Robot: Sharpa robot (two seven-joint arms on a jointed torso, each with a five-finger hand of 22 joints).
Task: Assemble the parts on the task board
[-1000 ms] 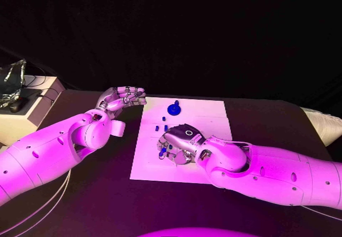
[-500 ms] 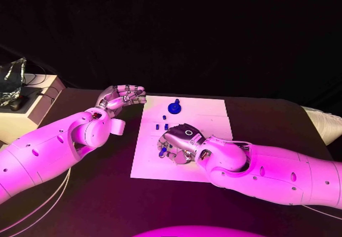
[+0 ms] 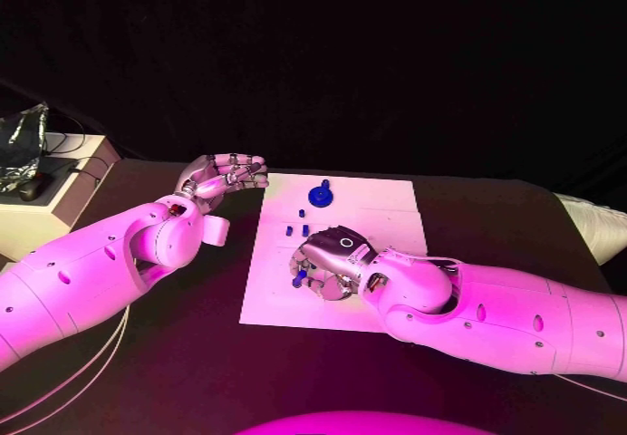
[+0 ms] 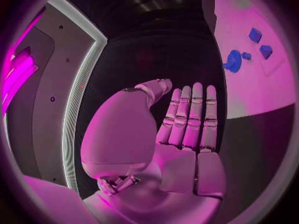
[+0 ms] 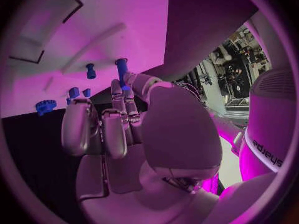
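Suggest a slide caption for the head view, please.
Right hand pinches a blue part over the task board; left hand waits beside it.

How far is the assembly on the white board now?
Early stage, it seems. The blue gear and two small blue blocks lie apart on the task board. The right hand pinches a blue peg above the board. The left hand waits beside it, holding nothing.
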